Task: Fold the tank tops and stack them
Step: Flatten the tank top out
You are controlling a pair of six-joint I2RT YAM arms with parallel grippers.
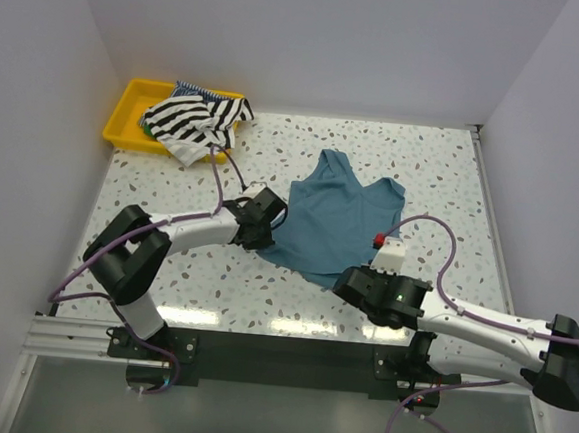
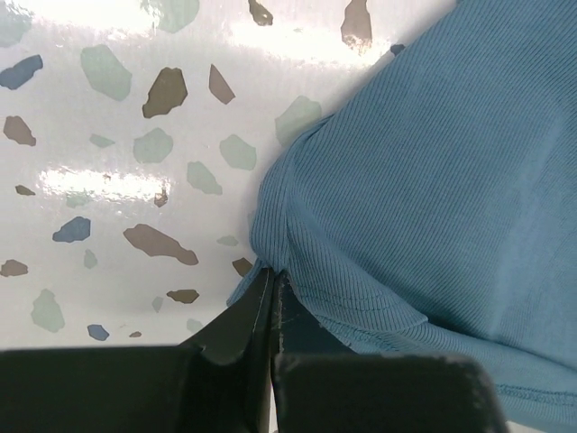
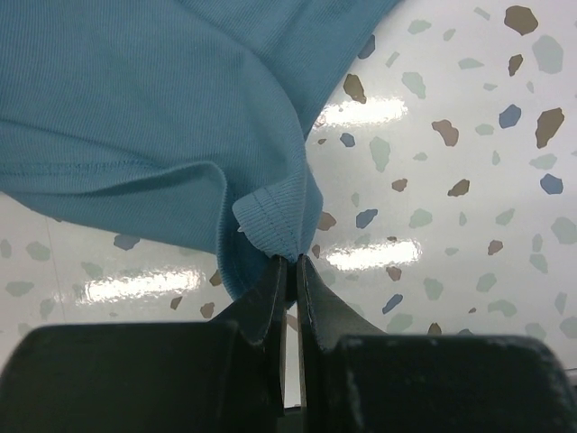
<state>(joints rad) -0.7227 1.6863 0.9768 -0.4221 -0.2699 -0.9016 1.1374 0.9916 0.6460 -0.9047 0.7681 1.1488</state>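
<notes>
In the middle of the glossy, speckled terrazzo counter (image 1: 453, 179) lies the teal-blue tank top (image 1: 340, 215), a finely ribbed knit spread mostly flat, with its scoop neck and two straps pointing to the far side and its hem toward the arms. The left gripper (image 2: 273, 280) has its dark fingers pressed together on the near-left corner of the hem, where the cloth bunches into a soft rounded fold beside a line of stitching. The right gripper (image 3: 290, 262) is clamped on the near-right corner; a small tab of stitched ribbed hem stands up between its fingertips, and the fabric behind it curls in a loose wave just off the counter. At the far left corner sits a shallow yellow tray (image 1: 127, 113) of hard plastic, and heaped in it, spilling over its right rim, is the crumpled black-and-white striped tank top (image 1: 192, 119).
</notes>
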